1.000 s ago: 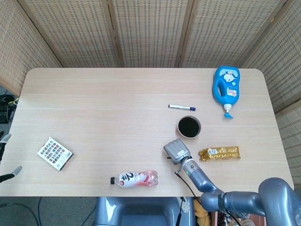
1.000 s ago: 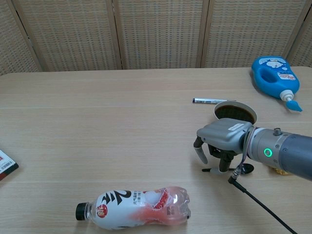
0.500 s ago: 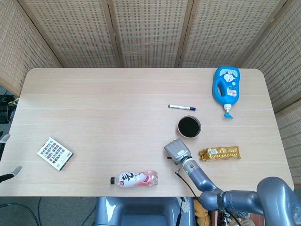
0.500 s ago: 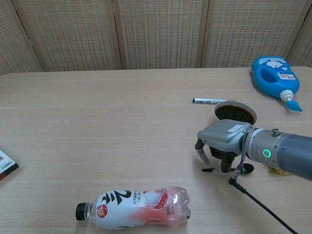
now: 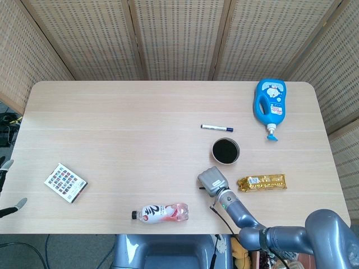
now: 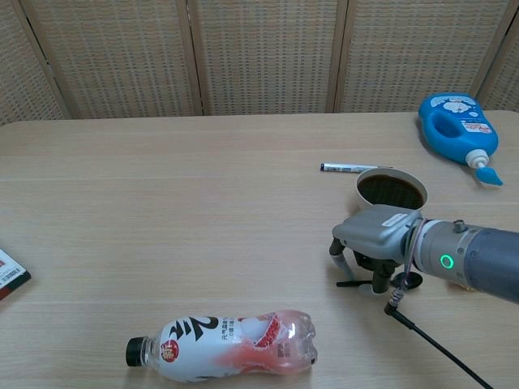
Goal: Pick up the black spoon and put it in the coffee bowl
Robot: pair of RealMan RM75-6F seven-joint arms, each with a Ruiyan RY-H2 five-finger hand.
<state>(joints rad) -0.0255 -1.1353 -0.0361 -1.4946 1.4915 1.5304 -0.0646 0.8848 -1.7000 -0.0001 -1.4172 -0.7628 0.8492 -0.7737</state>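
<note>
The black spoon (image 6: 351,283) lies flat on the table just in front of the coffee bowl (image 6: 392,190), its scoop end pointing right. My right hand (image 6: 378,237) hangs low over the spoon's middle, fingers pointing down on both sides of the handle, fingertips near the table. The spoon does not look lifted. From the head view my right hand (image 5: 211,181) covers nearly all of the spoon, with the coffee bowl (image 5: 225,150) just beyond it. Only fingertips of my left hand (image 5: 13,206) show, spread apart off the table's left edge.
A marker pen (image 5: 216,128) lies beyond the bowl, and a blue bottle (image 5: 269,101) at the far right. A gold snack bar (image 5: 261,181) sits right of my right hand. A plastic drink bottle (image 5: 161,213) lies near the front edge, a patterned box (image 5: 65,182) at the left.
My right hand has sunk lower and shifted slightly right over the spoon, fingertips now close to the table. The spoon has stayed in place.
</note>
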